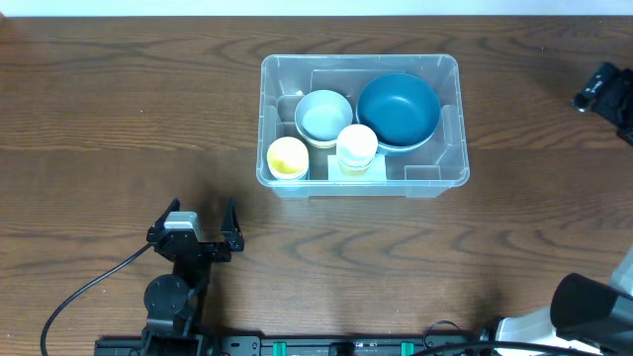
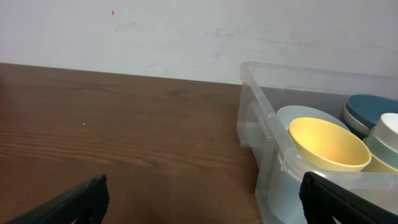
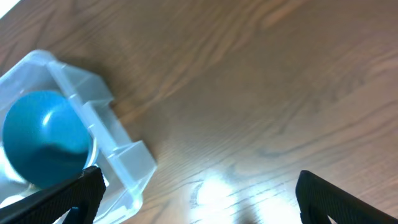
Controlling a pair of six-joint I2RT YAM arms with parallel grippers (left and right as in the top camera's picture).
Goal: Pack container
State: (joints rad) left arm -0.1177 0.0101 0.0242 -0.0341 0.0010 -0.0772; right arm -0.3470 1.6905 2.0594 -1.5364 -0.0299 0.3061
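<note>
The clear plastic container (image 1: pixel 358 60) stands at the table's middle. It holds a dark blue bowl (image 1: pixel 398 109), a light blue bowl (image 1: pixel 323 116), a yellow cup (image 1: pixel 288 157) and a cream cup (image 1: pixel 357 145). My left gripper (image 1: pixel 201 214) is open and empty, held well above the table in front of and left of the container. In the left wrist view, the gripper (image 2: pixel 205 202) has the container's wall (image 2: pixel 261 115) and the yellow cup (image 2: pixel 329 144) at its right. My right gripper (image 3: pixel 205 205) is open and empty, raised to the right of the container (image 3: pixel 118 146); the blue bowl (image 3: pixel 43 137) shows inside.
A dark part of the right arm (image 1: pixel 603 89) shows at the far right edge of the overhead view. The arm bases and cables (image 1: pixel 168 307) sit along the front edge. A white wall (image 2: pixel 186 31) runs behind the table.
</note>
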